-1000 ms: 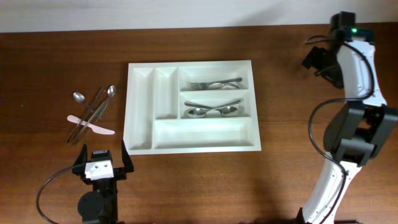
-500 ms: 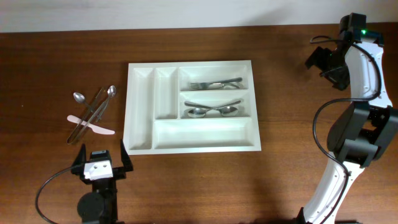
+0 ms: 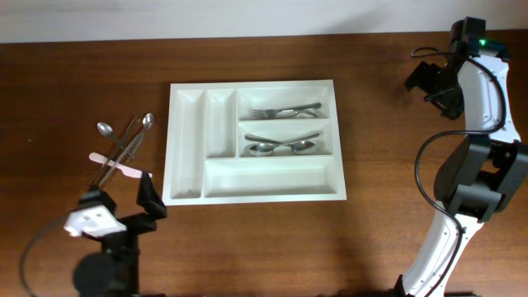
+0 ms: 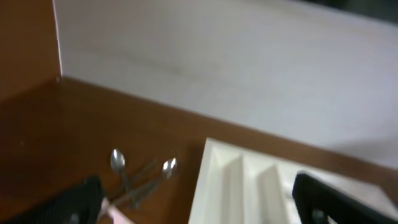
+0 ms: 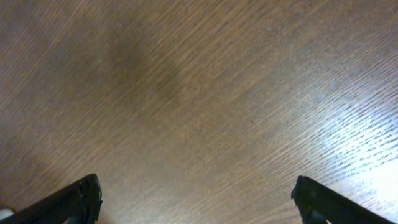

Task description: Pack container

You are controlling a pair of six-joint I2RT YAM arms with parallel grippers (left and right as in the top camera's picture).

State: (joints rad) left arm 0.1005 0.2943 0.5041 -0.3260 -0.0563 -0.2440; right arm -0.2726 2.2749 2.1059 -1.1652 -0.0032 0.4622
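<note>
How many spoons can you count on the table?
4: two spoons lie in the tray's middle compartment, two in the loose pile left of it; others may be hidden.

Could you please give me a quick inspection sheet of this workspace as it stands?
Surface: brown wooden table, no spills seen.
Job's things: white cutlery tray holds a fork in the top right compartment and spoons in the one below. Its other compartments are bare. Loose cutlery pile lies left of the tray.
Clutter: nothing seen.
Grippers: left claw open and empty, near the pile. Right claw open and empty, over bare wood.
Cables: black loop by the left arm, black cable along the right arm.
Surroundings: pale wall behind the table.
</note>
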